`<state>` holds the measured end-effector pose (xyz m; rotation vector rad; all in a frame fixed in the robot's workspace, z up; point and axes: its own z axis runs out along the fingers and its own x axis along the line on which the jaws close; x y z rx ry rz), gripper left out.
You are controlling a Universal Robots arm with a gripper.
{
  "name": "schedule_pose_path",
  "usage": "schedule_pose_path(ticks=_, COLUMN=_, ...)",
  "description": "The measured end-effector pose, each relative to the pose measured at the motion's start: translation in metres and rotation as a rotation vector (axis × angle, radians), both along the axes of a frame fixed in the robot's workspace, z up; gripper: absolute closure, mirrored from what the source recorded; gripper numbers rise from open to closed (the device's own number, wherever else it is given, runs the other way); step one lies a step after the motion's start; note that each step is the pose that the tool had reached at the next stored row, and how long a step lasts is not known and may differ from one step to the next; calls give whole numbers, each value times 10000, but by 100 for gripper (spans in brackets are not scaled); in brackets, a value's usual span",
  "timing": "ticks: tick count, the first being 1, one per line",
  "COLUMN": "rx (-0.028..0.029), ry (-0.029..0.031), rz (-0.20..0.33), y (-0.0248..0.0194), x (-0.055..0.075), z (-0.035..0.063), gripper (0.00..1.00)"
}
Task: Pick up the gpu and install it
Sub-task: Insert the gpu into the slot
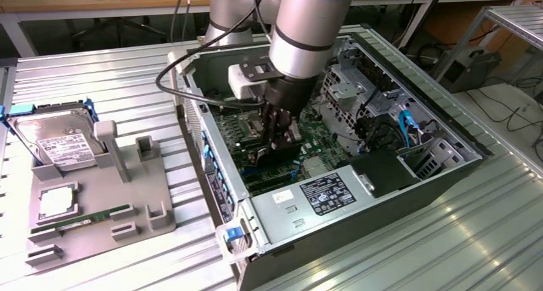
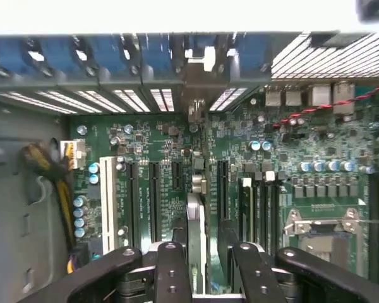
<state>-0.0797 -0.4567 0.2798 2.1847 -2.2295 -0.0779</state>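
My gripper (image 1: 283, 133) reaches down into the open computer case (image 1: 441, 135), just above the green motherboard (image 1: 318, 135). It is opening around the gpu (image 1: 285, 155), a black card standing on edge below the fingers. In the wrist view the gpu (image 2: 195, 221) appears as a thin edge running between the black fingers (image 2: 171, 271) of the gripper (image 2: 205, 255). Its silver bracket end (image 2: 196, 110) points at the case's rear slot openings. The card stands over the motherboard (image 2: 316, 164) between two long black expansion slots (image 2: 153, 189); whether it is seated in a slot I cannot tell.
A grey fixture (image 1: 144, 205) on the slatted metal table, on the exterior view's left, holds a silver hard drive (image 1: 55, 142) and a green RAM stick (image 1: 82, 217). The power supply (image 1: 327, 192) fills the case's near end. Drive cages and blue cables (image 1: 407, 129) crowd the case's right side.
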Motion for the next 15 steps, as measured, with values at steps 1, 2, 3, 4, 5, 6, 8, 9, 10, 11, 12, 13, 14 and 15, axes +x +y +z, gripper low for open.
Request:
schedule_pose_path(ticks=1, rx=1, ry=-1, rz=1, y=1, x=0, z=42, gripper=66)
schedule_pose_path(ticks=2, rx=-2, ry=0, rz=1, y=2, x=-2, z=72, gripper=66)
schedule_pose_path(ticks=3, rx=-9, ry=0, rz=-1, y=6, x=-6, z=88, gripper=66)
schedule_pose_path(ticks=4, rx=-18, ry=-3, rz=0, y=13, x=-10, z=89, gripper=68)
schedule_pose_path(ticks=5, rx=-40, ry=-3, rz=1, y=23, x=-17, z=90, gripper=75)
schedule_pose_path(ticks=6, rx=-91, ry=-5, rz=1, y=39, x=-30, z=90, gripper=75)
schedule_pose_path(ticks=8, rx=-206, ry=-16, rz=1, y=79, x=-61, z=81, gripper=87)
schedule_pose_path(ticks=9, rx=-238, ry=-21, rz=1, y=94, x=-70, z=74, gripper=87)
schedule_pose_path(ticks=10, rx=-258, ry=-27, rz=1, y=101, x=-78, z=64, gripper=89)
schedule_pose_path(ticks=11, rx=-277, ry=-29, rz=1, y=103, x=-83, z=51, gripper=89)
schedule_pose_path(ticks=12, rx=-294, ry=-28, rz=3, y=103, x=-88, z=42, gripper=89)
schedule_pose_path(ticks=13, rx=-297, ry=-28, rz=7, y=103, x=-92, z=16, gripper=89)
schedule_pose_path(ticks=14, rx=-297, ry=-30, rz=8, y=103, x=-96, z=-6, gripper=89)
schedule_pose_path(ticks=15, rx=-298, ry=-30, rz=10, y=103, x=-99, z=-22, gripper=89)
